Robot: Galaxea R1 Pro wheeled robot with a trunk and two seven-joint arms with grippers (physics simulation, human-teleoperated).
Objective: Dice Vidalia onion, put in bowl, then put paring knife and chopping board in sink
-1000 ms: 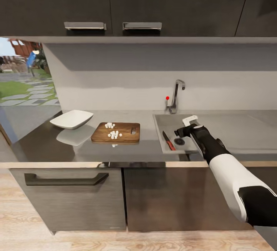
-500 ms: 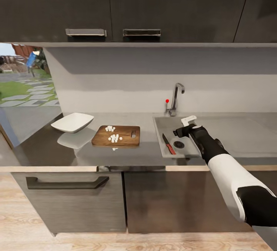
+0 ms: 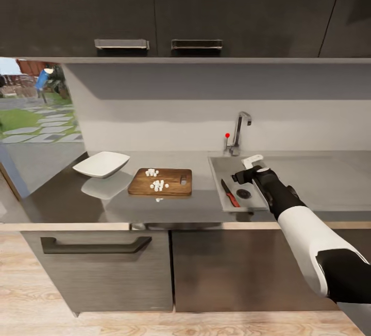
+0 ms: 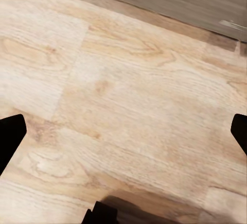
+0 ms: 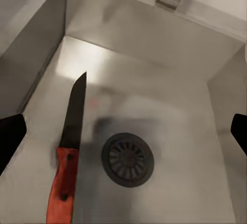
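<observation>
Paring knife (image 5: 68, 157) flat in sink (image 5: 170, 54) beside drain, under right pincer (image 3: 246, 169); pincer spread wide, empty.

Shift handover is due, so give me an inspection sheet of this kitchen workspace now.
Surface: dark glossy countertop, reflective, with steel sink set in it.
Job's things: knife lies flat in the sink beside the drain; chopping board on the countertop carries white onion pieces; bowl looks empty.
Clutter: nothing seen.
Grippers: right gripper open over the sink, holding nothing; left gripper's fingers spread wide, facing the wooden floor.
Cables: nothing seen.
Surroundings: tap with red knob, dark cupboards above, garden at the left.
</observation>
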